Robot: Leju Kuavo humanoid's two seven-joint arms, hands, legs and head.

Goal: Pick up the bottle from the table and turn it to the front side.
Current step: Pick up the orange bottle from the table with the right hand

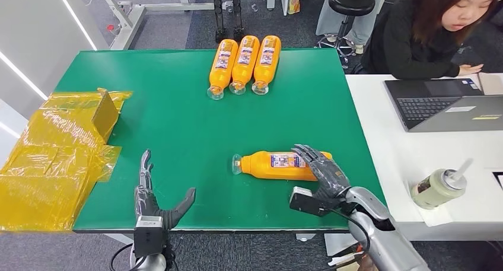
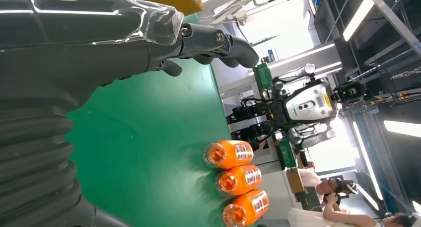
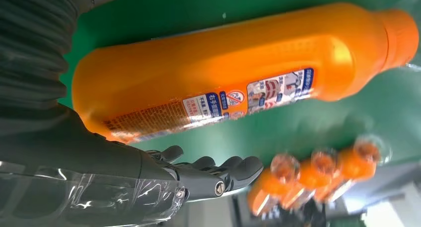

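An orange bottle [image 1: 276, 164] [image 3: 238, 73] lies on its side on the green table [image 1: 178, 134], cap toward my left, its label facing up. My right hand [image 1: 323, 170] [image 3: 198, 180] reaches over the bottle's base end with its fingers stretched out, not wrapped around it. Whether the fingers touch the bottle I cannot tell. At the table's front edge my left hand [image 1: 155, 197] [image 2: 149, 38] hovers with fingers and thumb spread, holding nothing.
Three more orange bottles [image 1: 243, 63] [image 2: 238, 185] lie side by side at the far edge. Yellow wrapped packages [image 1: 59, 152] cover the left end. A white desk on the right carries a laptop [image 1: 445, 102] and a cup [image 1: 439, 188]; a person [image 1: 433, 28] sits behind it.
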